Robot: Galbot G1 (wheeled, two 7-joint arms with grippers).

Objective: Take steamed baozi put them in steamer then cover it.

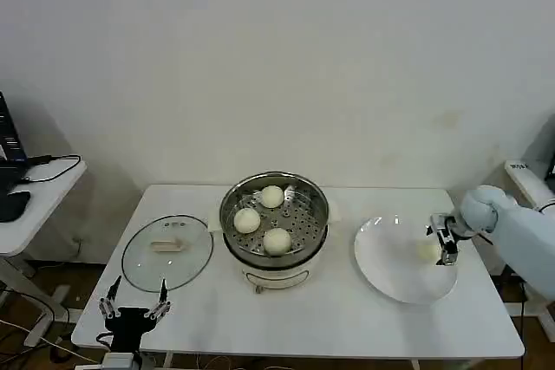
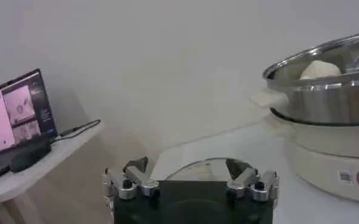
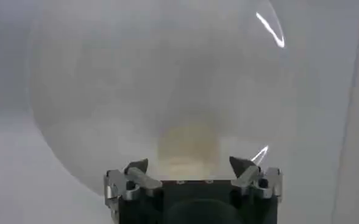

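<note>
Three steamed baozi (image 1: 260,218) are sitting in the steamer (image 1: 274,230) at the centre of the bench (image 1: 347,318). The fourth baozi (image 1: 427,250) is lying on the white plate (image 1: 390,266) at right, where the right pincer (image 1: 447,243) is hovering with jaws apart around it. The cover (image 1: 167,251) is lying at lower left, the left pincer (image 1: 134,305) waiting agape beside it

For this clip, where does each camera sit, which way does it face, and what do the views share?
Head view: high, looking down at the table; left gripper by the lid, right gripper over the plate.
Left wrist view: low, facing the wall, steamer at the right edge; own open fingers show.
Right wrist view: faces down on the plate's last bun.
Shared: steamer, plate, bun.
</note>
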